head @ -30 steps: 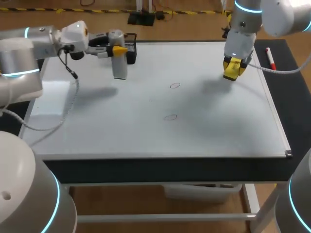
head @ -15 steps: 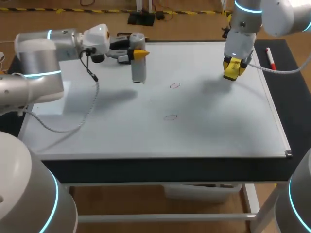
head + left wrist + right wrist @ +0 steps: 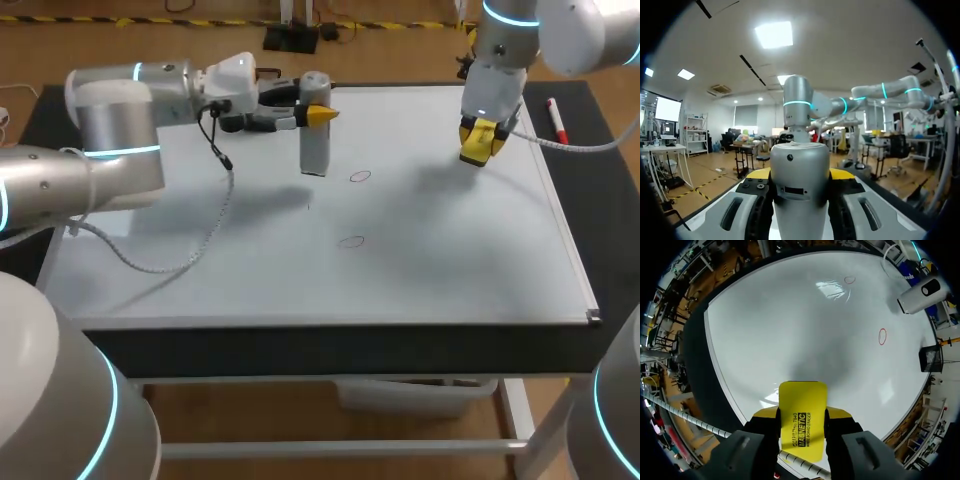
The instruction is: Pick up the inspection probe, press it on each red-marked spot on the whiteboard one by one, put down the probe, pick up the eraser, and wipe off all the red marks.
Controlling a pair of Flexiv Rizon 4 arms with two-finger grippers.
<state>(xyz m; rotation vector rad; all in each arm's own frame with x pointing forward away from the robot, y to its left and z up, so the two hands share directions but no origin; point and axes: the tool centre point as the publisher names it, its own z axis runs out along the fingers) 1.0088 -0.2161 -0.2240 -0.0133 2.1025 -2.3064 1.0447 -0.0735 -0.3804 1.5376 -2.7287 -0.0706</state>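
Plainly, the left pincer [image 3: 316, 113] is clamped on the inspection probe [image 3: 314, 148], a grey cylinder hanging upright below its fingers over the whiteboard [image 3: 450, 260]. The head view does not show whether the probe's lower end touches the board. In the left wrist view the probe fills the gap between the fingers and hides most of both yellow tips, leaving only slivers at either side. The board beneath is cut off there.

A thin red mark [image 3: 360, 176] lies just beside the probe, on the side toward the right arm. A second red mark [image 3: 350, 241] lies farther off, toward the board's near edge. Both are faint and small.

The right pincer [image 3: 481, 143] grips the yellow eraser [image 3: 801, 420] from both sides and holds it above the board. From the head view, eraser and yellow tips merge into one yellow lump. The right wrist view shows the eraser jutting ahead of the fingers, its rear end visible between them. A red marker [image 3: 556, 120] lies beside this pincer, off the board. A black mesh holder [image 3: 931, 358] shows well ahead, whole in view.
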